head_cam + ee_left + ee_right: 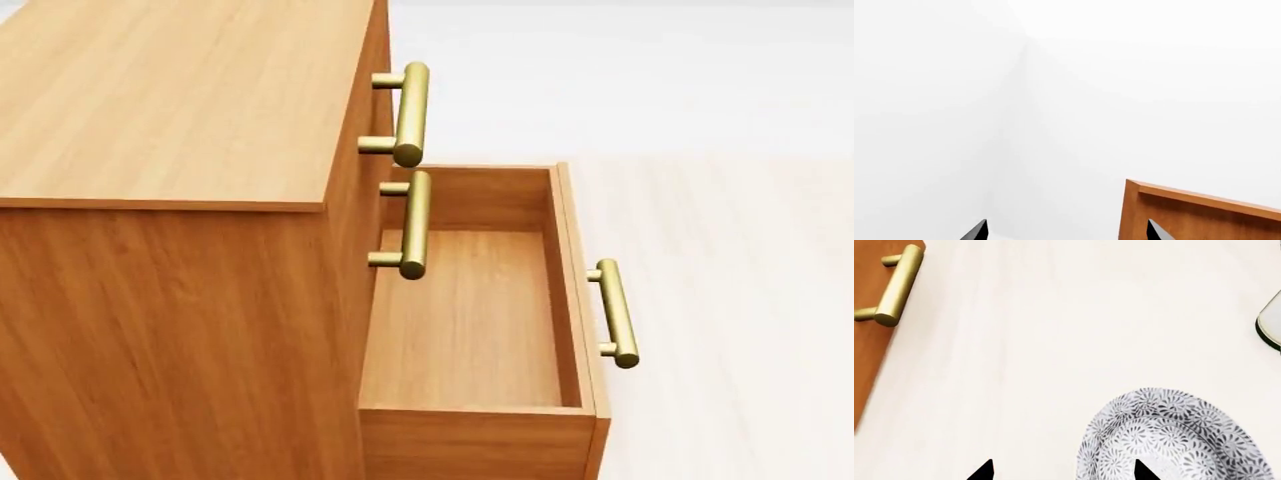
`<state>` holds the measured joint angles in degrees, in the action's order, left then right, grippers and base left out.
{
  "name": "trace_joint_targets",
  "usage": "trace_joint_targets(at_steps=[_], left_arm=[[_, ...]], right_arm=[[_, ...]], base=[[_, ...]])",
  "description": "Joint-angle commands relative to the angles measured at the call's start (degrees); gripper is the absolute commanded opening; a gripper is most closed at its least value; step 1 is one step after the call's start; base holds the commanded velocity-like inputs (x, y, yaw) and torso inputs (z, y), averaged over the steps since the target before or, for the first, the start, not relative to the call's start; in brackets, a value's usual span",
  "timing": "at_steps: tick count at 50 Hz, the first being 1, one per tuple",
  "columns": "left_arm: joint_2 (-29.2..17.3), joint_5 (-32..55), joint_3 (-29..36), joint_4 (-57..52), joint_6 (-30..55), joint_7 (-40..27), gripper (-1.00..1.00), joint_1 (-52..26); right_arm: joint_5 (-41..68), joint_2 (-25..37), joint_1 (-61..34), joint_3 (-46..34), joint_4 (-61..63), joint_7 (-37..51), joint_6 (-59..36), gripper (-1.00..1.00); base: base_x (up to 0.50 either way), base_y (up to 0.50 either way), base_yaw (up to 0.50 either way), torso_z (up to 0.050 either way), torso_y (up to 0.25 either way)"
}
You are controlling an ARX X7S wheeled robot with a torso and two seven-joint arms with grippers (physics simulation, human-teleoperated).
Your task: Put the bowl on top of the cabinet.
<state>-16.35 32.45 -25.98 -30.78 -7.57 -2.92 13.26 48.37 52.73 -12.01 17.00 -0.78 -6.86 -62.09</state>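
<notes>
In the right wrist view the bowl [1174, 440], white with dense grey-blue speckles, lies on the pale floor. My right gripper [1062, 471] is open just short of it. One fingertip [1141, 471] overlaps the bowl's near side and the other [984, 472] is over bare floor. The cabinet [174, 100] fills the left of the head view, with a flat orange-brown top; neither gripper nor the bowl shows there. My left gripper [1069, 231] is open and holds nothing, beside a corner of the cabinet [1187, 215].
The cabinet's lowest drawer [461, 320] is pulled out and has nothing in it. Brass bar handles [411, 112] stick out from the drawer fronts. A drawer front with its handle [897, 287] lies near the bowl. A pale rounded object [1271, 320] sits at the frame edge.
</notes>
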Motion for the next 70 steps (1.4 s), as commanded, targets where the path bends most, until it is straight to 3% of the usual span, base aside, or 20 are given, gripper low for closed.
trace_joint_targets(at_steps=[1, 61, 62, 70], left_arm=[[0.5, -0.2, -0.7, 0.1, -0.4, 0.3, 1.0, 0.2], [-0.2, -0.1, -0.2, 0.4, -1.3, -0.4, 1.0, 0.6], [-0.2, -0.1, -0.2, 0.5, -1.3, -0.4, 1.0, 0.5], [-0.2, -0.1, -0.1, 0.3, -1.4, -0.6, 1.0, 0.6]], right_arm=[[-2.2, -1.1, -4.7, -4.7, -4.0, -0.3, -0.5, 1.0], [-13.2, -4.4, -11.8, -21.1, -16.0, -2.4, 5.5, 1.0], [-13.8, -4.5, -11.8, -21.1, -16.3, -1.9, 6.4, -1.0], [-13.2, -4.0, -11.1, -19.9, -14.5, -2.1, 7.6, -1.0]], base=[[0.0, 0.0, 0.0, 0.0, 0.0], [0.0, 0.0, 0.0, 0.0, 0.0], [0.0, 0.0, 0.0, 0.0, 0.0], [0.0, 0.0, 0.0, -0.002, 0.0]])
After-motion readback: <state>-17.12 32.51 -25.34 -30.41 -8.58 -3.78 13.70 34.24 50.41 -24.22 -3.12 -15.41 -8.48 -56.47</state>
